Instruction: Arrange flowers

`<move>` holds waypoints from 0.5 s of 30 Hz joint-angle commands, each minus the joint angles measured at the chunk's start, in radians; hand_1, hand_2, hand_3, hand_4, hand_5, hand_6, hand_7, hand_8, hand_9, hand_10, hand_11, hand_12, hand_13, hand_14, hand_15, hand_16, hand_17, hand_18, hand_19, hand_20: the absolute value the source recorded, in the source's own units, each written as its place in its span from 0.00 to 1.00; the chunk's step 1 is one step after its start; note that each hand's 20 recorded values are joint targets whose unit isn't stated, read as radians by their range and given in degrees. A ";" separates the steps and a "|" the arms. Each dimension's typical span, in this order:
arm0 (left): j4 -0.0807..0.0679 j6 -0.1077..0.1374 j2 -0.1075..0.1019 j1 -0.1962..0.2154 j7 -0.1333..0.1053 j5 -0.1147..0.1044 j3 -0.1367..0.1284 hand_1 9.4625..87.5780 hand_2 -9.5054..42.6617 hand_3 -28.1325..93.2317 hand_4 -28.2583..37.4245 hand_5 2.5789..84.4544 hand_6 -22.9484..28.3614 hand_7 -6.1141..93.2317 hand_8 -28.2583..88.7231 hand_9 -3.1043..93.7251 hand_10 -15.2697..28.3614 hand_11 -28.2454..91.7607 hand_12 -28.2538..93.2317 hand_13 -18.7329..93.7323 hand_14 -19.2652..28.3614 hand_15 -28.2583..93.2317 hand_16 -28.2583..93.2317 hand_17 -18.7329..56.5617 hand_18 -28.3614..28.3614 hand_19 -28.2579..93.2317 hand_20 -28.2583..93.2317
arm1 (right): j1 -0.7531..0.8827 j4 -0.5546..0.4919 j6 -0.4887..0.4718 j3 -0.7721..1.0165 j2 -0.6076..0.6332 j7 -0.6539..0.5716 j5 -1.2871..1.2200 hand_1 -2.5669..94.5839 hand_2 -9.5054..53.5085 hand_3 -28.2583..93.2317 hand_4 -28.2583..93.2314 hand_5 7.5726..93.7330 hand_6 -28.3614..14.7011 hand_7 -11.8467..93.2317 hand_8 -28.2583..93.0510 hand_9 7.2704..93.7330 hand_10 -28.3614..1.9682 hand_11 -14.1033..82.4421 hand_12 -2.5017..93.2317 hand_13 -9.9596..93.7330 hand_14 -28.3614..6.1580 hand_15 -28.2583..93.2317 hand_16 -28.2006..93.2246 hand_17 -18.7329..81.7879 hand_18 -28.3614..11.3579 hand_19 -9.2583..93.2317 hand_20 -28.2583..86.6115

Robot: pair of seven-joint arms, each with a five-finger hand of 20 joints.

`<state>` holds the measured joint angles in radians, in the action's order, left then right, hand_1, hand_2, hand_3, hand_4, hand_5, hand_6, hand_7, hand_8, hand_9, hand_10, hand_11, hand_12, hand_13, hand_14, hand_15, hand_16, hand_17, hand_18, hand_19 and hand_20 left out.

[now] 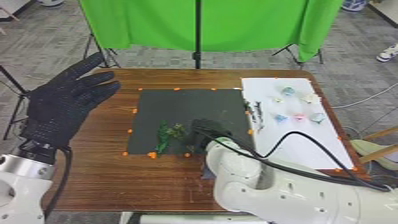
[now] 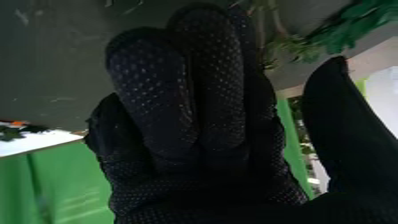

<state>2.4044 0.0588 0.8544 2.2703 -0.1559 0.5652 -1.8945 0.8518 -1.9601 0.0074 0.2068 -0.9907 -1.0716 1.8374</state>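
Our right hand (image 2: 213, 170), fingers curled and mostly closed, held nothing we saw, low over the dark mat (image 1: 191, 102). Green foliage (image 1: 163, 136) lay on it (loosely, we judged), pastel flowers (image 1: 299, 117) to its right; a sideways sweep might have scattered the foliage.

- Dark-green leafy sprig (image 1: 163, 136): bushy, lying lengthwise on the dark mat, left of the fingers of the right hand (image 1: 208, 128).
- Paler green, feathery sprig (image 1: 177, 131): lying between that leafy sprig and the fingers, close to the fingertips; whether it touches them is unclear.
- Thin dark stems (image 1: 258, 114): lying on the white sheet, right of the fingers.
- Small blooms, farther right of the fingers: two cream, one pink (image 1: 299, 117), the others bluish (image 1: 288, 91), spread apart in two loose groups.
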 commanded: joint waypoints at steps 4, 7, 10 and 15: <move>-0.007 0.014 0.001 0.000 -0.001 -0.002 0.011 0.18 0.32 0.86 0.06 0.36 0.60 0.23 0.15 0.34 0.83 0.44 0.32 0.37 0.99 0.59 0.17 0.10 1.00 0.70 0.24 | -0.009 0.007 0.004 -0.003 -0.033 0.028 -0.027 0.30 0.29 0.80 0.05 0.93 0.61 0.24 0.14 1.00 0.50 0.49 0.22 0.91 0.46 0.72 0.38 0.66 0.08 1.00 0.56; -0.007 0.018 -0.003 -0.001 -0.002 -0.005 0.014 0.18 0.32 0.86 0.06 0.36 0.60 0.23 0.15 0.34 0.82 0.44 0.32 0.37 0.99 0.59 0.17 0.10 1.00 0.70 0.24 | -0.004 0.007 0.002 0.006 -0.033 0.024 -0.024 0.30 0.29 0.80 0.05 0.92 0.61 0.23 0.13 1.00 0.50 0.49 0.22 0.91 0.46 0.72 0.38 0.66 0.08 1.00 0.56; -0.005 0.013 -0.003 0.006 -0.004 -0.003 0.009 0.18 0.32 0.86 0.06 0.36 0.60 0.23 0.15 0.34 0.82 0.44 0.32 0.37 0.99 0.59 0.17 0.10 1.00 0.70 0.24 | -0.016 -0.003 0.024 -0.007 -0.024 0.025 -0.024 0.30 0.29 0.80 0.05 0.92 0.61 0.23 0.13 1.00 0.50 0.48 0.22 0.91 0.46 0.72 0.38 0.66 0.08 1.00 0.56; -0.005 0.009 0.006 0.006 0.010 -0.004 0.007 0.18 0.32 0.87 0.06 0.36 0.60 0.23 0.15 0.34 0.82 0.44 0.32 0.37 0.99 0.59 0.17 0.10 1.00 0.70 0.24 | -0.030 -0.010 0.034 -0.033 -0.015 0.000 0.046 0.29 0.29 0.80 0.06 0.93 0.61 0.24 0.13 1.00 0.50 0.49 0.22 0.91 0.46 0.72 0.38 0.66 0.07 1.00 0.56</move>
<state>2.4026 0.0649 0.8494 2.2664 -0.1616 0.5640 -1.8859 0.8454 -1.9527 0.0184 0.1983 -1.0157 -1.0518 1.8051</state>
